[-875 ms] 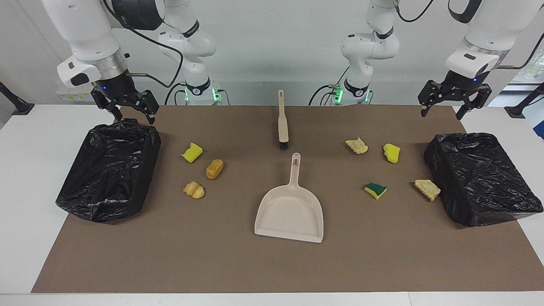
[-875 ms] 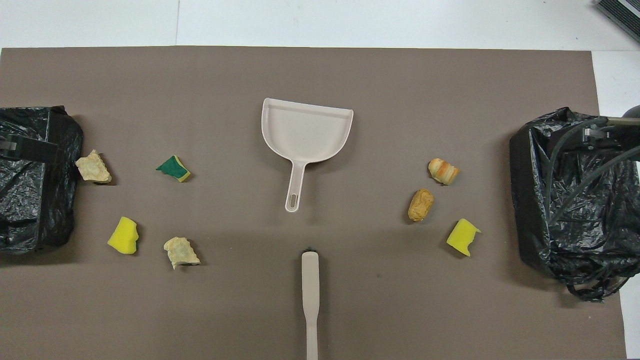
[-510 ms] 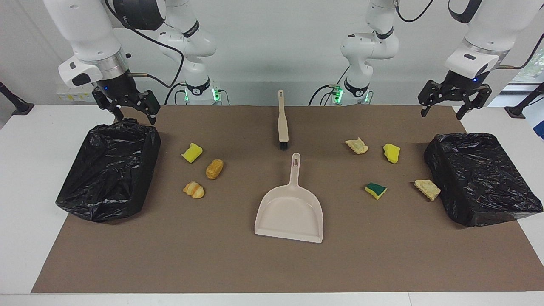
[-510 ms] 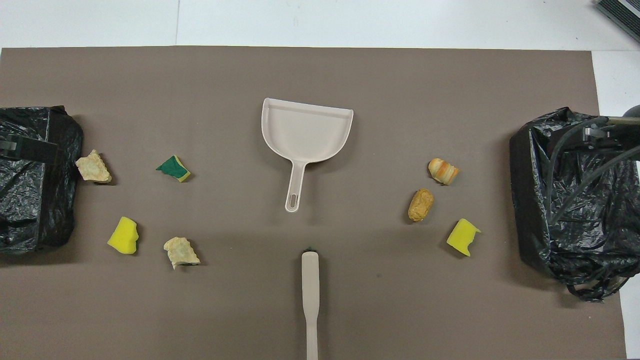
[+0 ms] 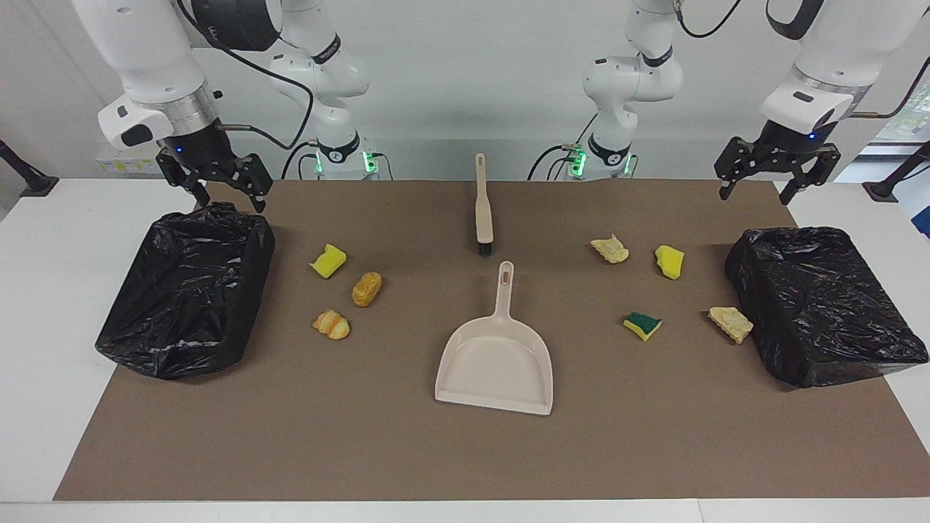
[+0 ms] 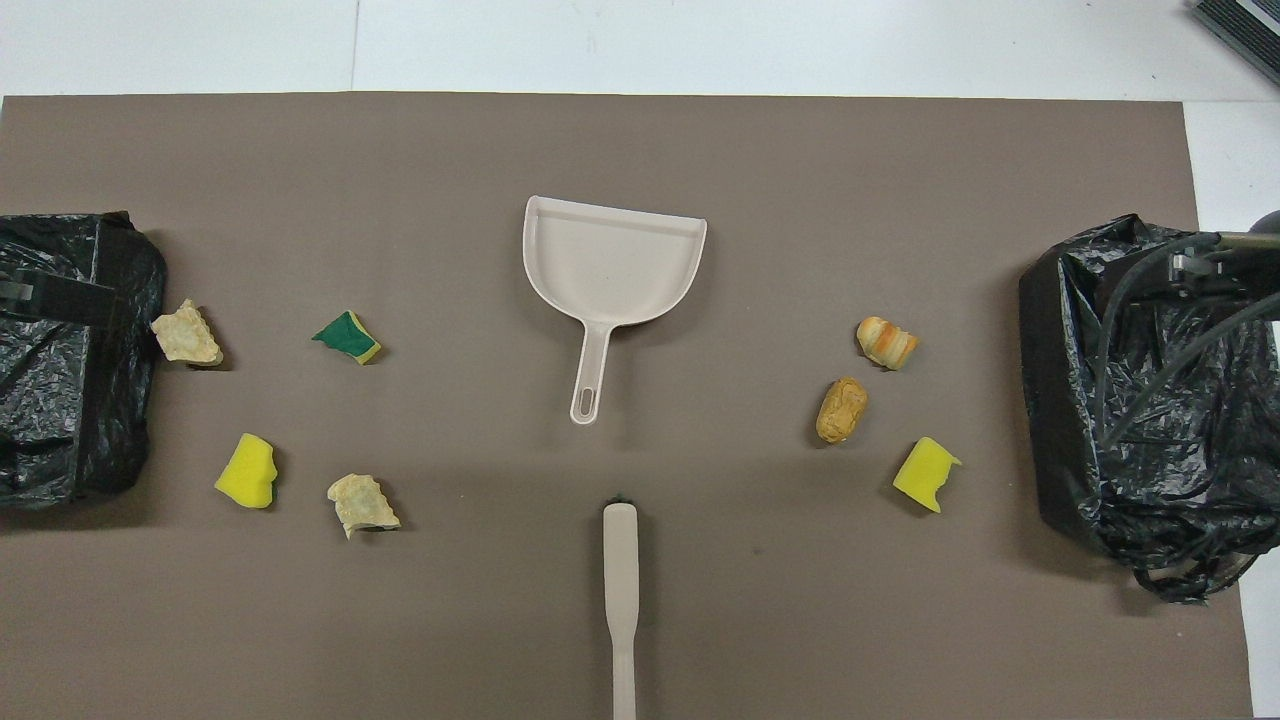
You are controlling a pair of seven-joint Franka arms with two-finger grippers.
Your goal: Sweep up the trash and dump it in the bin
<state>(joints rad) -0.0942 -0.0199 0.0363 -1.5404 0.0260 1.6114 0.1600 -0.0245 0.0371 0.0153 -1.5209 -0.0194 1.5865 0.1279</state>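
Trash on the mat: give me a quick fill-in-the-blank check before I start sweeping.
1. Trash pieces on the mat number ____.
2. The dustpan holds ____ trash.
3. The brush lies ____ to the robots than the dustpan.
4. The green-faced sponge chunk lies toward the ____ arm's end.

Answers: seven; no; nearer; left
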